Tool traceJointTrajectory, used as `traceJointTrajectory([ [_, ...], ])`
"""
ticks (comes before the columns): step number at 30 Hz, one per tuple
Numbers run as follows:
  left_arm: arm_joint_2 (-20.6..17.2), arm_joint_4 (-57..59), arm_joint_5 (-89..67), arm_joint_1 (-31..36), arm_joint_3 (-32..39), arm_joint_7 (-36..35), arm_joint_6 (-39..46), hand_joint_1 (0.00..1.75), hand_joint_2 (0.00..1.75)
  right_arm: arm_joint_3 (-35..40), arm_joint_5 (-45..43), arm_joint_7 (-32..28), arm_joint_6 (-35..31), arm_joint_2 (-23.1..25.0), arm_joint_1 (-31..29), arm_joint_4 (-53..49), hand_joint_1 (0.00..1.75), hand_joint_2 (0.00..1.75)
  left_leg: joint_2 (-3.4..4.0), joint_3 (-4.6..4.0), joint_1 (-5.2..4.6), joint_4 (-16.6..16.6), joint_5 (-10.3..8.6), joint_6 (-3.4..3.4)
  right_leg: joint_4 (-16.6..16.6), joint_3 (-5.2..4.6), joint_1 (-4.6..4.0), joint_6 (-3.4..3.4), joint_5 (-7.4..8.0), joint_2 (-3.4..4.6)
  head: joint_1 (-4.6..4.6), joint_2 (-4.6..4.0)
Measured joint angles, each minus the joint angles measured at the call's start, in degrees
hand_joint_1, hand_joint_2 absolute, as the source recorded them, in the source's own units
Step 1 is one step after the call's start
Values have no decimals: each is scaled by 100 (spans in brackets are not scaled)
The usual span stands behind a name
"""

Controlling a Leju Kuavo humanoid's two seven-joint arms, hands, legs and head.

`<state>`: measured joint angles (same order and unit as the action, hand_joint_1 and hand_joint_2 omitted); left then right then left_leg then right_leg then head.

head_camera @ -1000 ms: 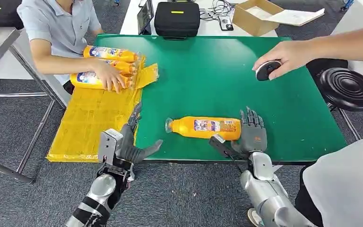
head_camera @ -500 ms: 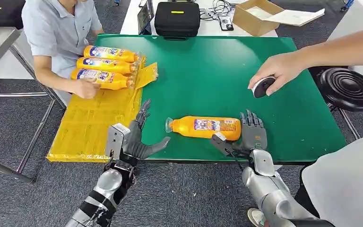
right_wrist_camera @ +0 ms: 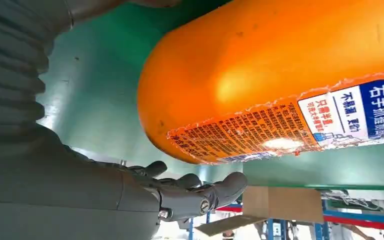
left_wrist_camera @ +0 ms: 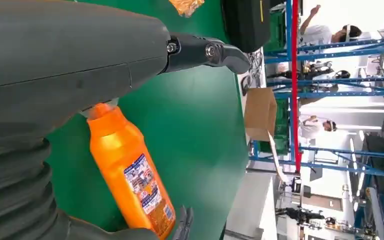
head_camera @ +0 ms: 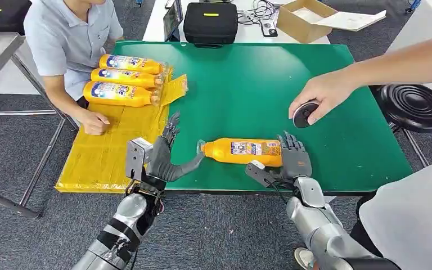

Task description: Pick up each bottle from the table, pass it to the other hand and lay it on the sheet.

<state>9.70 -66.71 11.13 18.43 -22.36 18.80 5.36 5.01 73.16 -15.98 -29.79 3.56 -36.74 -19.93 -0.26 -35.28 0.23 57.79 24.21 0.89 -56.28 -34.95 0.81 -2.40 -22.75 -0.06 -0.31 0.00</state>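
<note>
We see a green table on grey carpet — a yellow sheet at its left edge carries three bottles. An orange bottle lies near the table's front edge between our left hand and right hand — fingers of both spread, gripping nothing. A person's hand holds a black disc over the table.

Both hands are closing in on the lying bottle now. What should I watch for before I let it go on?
1. The orange bottle lies on its side on the green table; the right hand sits at its base without a wrap, so it may roll away.
2. The left hand reaches toward the cap end; a bump could push it off line.
3. A person's hand holding a black disc hovers just beyond the right hand.
</note>
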Motion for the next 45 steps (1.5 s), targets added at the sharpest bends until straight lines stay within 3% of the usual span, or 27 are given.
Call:
traceJointTrajectory([
  [10,0,17,61,6,0,44,0,0,175,9,-46,-120,93,-2,-28,44,0,175,0,1,0,0,0,0,0,2,0,0,0,0,0,0],
  [14,-13,17,212,39,30,44,-70,0,175,7,-295,290,810,35,-175,70,0,175,5,10,0,0,0,0,0,5,-1,4,3,2,-2,0],
  [15,-18,15,212,62,50,44,-85,0,175,5,-347,403,943,48,-209,81,16,175,6,14,0,0,0,0,1,7,-1,11,7,2,-2,0],
  [16,-22,13,210,85,63,46,-111,0,175,0,-385,523,1080,59,-237,90,169,175,6,16,0,0,0,0,1,8,-1,11,7,2,0,0],
  [17,-28,6,203,102,70,46,-116,0,175,-4,-420,628,1242,63,-268,101,175,175,6,21,0,0,0,0,1,11,-1,11,7,2,-2,0],
  [21,-46,0,201,169,111,46,-238,0,175,-72,-597,949,1998,44,-385,122,175,175,8,52,0,0,2,0,4,40,-1,13,6,2,-2,0],
  [24,-59,0,195,215,131,48,-275,0,175,-125,-667,913,2190,-20,-422,135,175,175,3,70,0,0,2,0,4,65,-1,13,5,0,0,0],
  [45,-109,-9,186,274,348,146,-315,0,175,-431,-1056,-129,1528,-109,-214,201,175,175,3,68,0,-1,2,0,2,66,0,12,5,0,0,0],
])
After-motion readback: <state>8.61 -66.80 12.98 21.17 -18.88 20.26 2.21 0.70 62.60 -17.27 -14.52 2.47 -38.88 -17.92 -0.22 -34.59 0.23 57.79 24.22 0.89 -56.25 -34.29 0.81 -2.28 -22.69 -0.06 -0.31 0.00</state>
